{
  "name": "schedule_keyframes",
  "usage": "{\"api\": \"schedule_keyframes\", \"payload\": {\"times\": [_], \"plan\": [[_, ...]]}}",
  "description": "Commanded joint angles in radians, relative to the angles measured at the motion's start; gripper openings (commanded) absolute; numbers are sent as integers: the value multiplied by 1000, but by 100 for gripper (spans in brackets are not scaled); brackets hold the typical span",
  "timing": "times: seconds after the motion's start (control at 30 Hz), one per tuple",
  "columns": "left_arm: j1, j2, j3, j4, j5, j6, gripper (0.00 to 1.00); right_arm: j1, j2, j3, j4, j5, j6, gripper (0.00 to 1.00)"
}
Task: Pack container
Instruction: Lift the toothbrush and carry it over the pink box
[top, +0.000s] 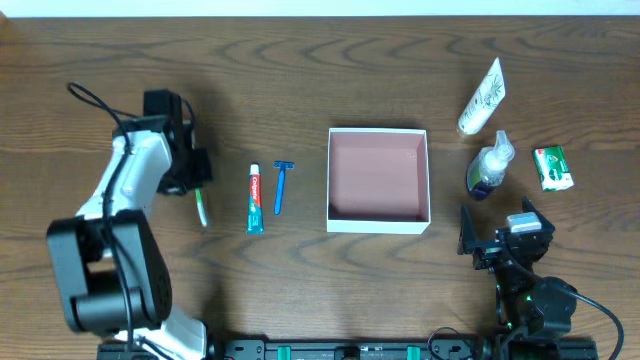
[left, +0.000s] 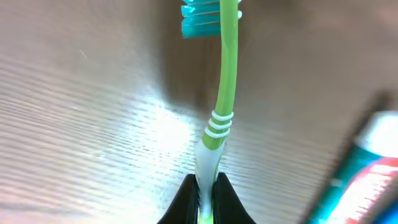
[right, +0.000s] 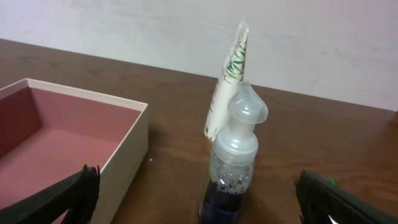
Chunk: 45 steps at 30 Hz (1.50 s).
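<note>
Though white-walled, container (top: 378, 224) pink inside

white container (top: 378, 226), green toothbrush (left: 227, 74), blue razor (top: 281, 188)

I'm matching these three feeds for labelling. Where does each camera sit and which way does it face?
Overhead: above the table, facing straight down on the container; left arm and right arm show.
Left wrist: on the left arm, facing along the left fingers, shut on a toothbrush.
Right wrist: on the right arm, facing across the table at a bottle; open right fingers frame it.
Shared: overhead and right wrist both show the container and bottle.
</note>
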Motion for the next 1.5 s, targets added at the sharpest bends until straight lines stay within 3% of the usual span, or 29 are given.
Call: {"api": "schedule_keyframes", "payload": {"times": [0.0, 0.2, 0.43, 0.5, 0.73, 0.87, 1.23, 1.47], "plan": [[-4, -118, 101, -34, 96, -21, 6, 12, -6, -5, -1, 0, -14, 99], [-101, -320, 208, -65, 270, -21, 6, 12, -6, -5, -1, 0, -14, 99], [-400, -495, 214, 23, 264, -29, 6, 12, -6, -5, -1, 0, -14, 99], [-470, -498, 214, 25, 227, -95, 6, 12, -6, -5, -1, 0, -14, 99], [-665, -397, 211, 25, 200, -145, 6, 12, -6, -5, -1, 0, -14, 99], [-726, -307, 211, 33, 197, -32, 6, 12, -6, -5, -1, 0, -14, 99], [-740, -109, 211, 106, 157, -92, 6, 12, -6, -5, -1, 0, -14, 99], [-740, -27, 211, 123, 129, -41, 6, 12, -6, -5, -1, 0, -14, 99]]}}
